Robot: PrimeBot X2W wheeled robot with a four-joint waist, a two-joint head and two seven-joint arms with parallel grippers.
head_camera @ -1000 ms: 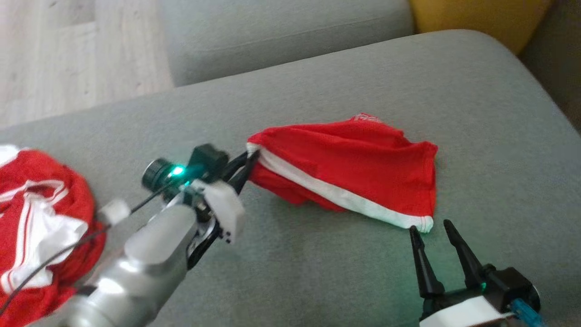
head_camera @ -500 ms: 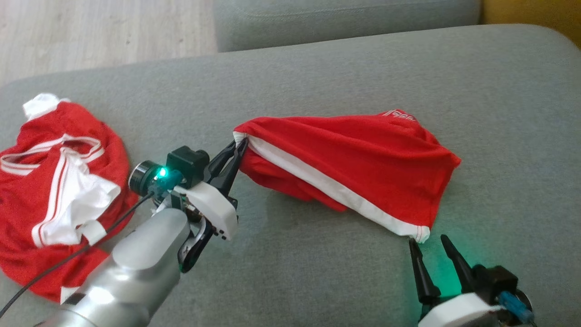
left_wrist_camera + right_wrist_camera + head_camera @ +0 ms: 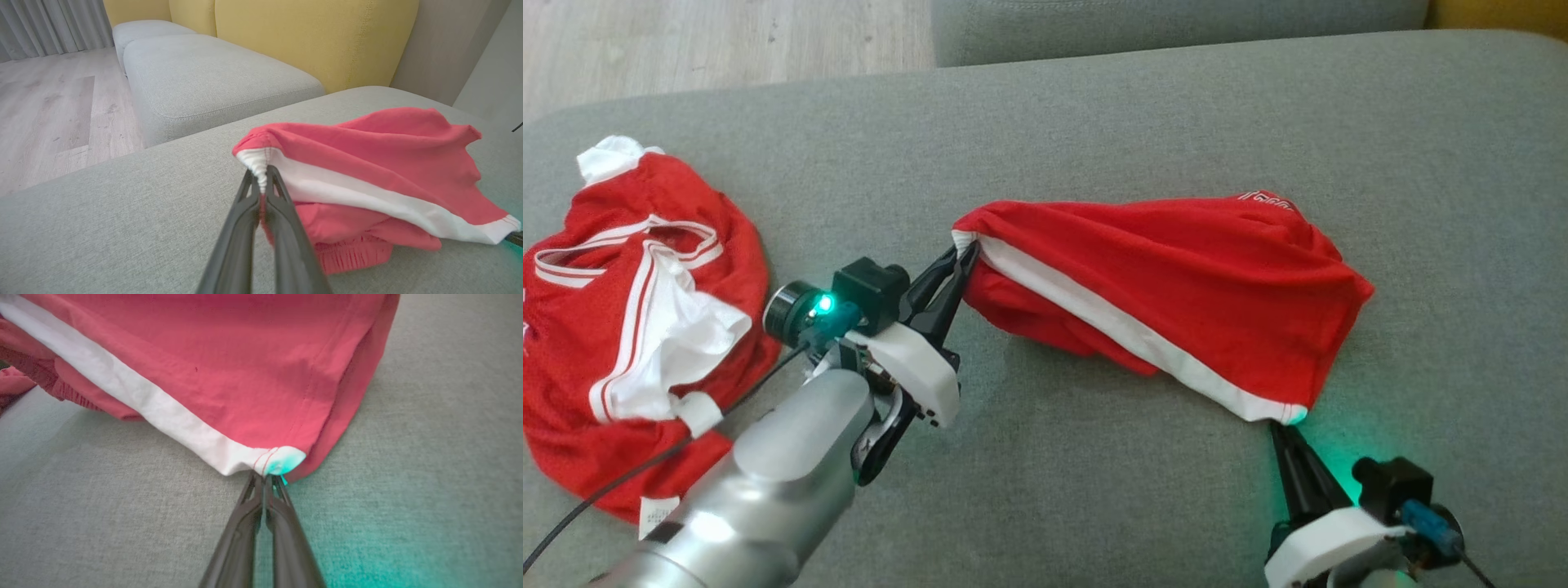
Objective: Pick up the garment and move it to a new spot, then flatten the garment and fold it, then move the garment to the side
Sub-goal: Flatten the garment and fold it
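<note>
Toward the front right of the seat (image 3: 1094, 506): right gripper (image 3: 1279, 427), fingers pressed together on the near corner of the shorts (image 3: 1176, 278), just where the white stripe (image 3: 1111, 325) ends at the hem. Green glow on the grey fabric beside it.

Farther in and leftward, about mid-seat: left gripper (image 3: 964, 254), clamped tight on the stripe's other end, white cloth bunched between the tips and held up off the seat.

Between the two grips: shorts stretched slantwise, red, stripe running taut along the lower side, the rest sagging in folds onto the seat. In the left wrist view, a gathered elastic band tucked underneath.

At the seat's left edge, well apart from the shorts: crumpled red and white shirt (image 3: 629, 310), lying loose.

Beyond the seat's far edge: second seat (image 3: 1176, 24), grey too, pale wood floor (image 3: 727, 41) to its left, yellow backrest (image 3: 306, 36) behind.
</note>
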